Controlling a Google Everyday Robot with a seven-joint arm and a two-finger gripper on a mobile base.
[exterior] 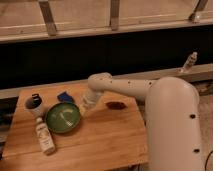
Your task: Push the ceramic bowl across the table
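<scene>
On the surface (105, 140), just left of the fingers (83, 108), the bowl (63, 118) was seen, its right rim at or very near them; contact could not be confirmed. Whether the fingers were spread or pressed together could not be told. Beyond the bowl from the fingers, a cup (34, 105) and a bottle (45, 137) were placed, the bottle almost touching the bowl. For a good push, the fingers would best be kept low against the rim and driven steadily, so the bowl was not spun into the bottle. The arm was stretched leftward from the body, wrist angled down to the surface.
</scene>
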